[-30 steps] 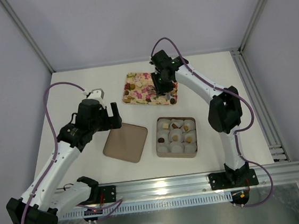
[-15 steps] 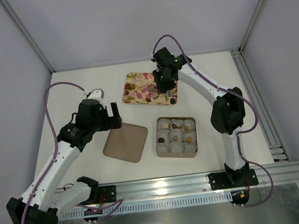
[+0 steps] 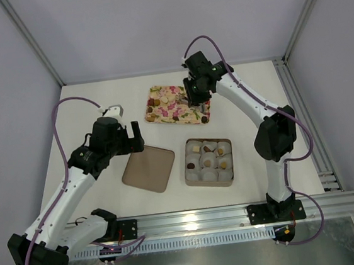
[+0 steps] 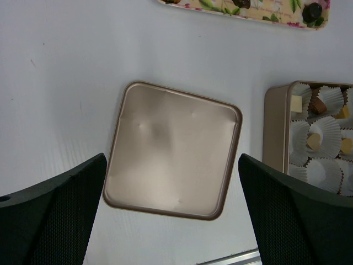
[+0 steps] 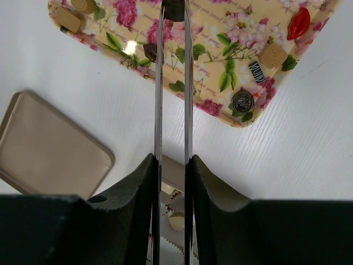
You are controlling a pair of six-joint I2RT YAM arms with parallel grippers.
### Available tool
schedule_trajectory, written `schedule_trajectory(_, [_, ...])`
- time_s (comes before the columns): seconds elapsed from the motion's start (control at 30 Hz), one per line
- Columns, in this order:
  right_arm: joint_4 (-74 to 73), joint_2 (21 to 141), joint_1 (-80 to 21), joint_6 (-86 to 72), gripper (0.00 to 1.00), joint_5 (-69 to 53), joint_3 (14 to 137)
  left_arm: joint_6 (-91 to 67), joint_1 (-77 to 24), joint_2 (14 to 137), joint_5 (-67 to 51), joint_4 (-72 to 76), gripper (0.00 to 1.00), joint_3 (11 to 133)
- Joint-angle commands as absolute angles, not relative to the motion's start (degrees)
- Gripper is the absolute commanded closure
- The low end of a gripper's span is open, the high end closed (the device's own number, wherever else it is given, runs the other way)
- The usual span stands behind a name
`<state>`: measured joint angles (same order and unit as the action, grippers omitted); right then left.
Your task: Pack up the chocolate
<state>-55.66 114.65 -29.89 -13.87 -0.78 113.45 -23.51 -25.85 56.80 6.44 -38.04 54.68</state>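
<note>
Tray (image 3: 163, 120) set at 11 o'clock from box (image 3: 185, 164), chocolate (image 3: 167, 98) lying on it. Lid (image 3: 148, 168) laid at 9 o'clock from box. More chocolate seated in cups (image 3: 223, 147) inside box.

A white table (image 3: 97, 96) seen from above, with three things lying directly on it, none touching another. Toward the far side, near the middle, sits a rectangular floral tray (image 3: 179, 119) in pink and cream, turned slightly askew. Closer in, left of centre, lies a flat tan lid (image 3: 148, 168), square with rounded corners, also askew. Just to its right stands an open square tin (image 3: 186, 169) of the same tan metal.
</note>
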Motion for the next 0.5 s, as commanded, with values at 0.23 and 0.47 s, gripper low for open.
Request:
schedule_trajectory(0.23, [-53.26,106.7,-29.71,-14.15,0.68,-0.53,109.51,-23.03,-25.66,56.69,6.85,-37.62,0.0,56.43])
schedule_trajectory(0.47, [-53.44,101.0,-29.71,-14.06,0.68,-1.76,104.34,-23.12,-25.66,56.69,6.77,-37.62,0.0,56.42])
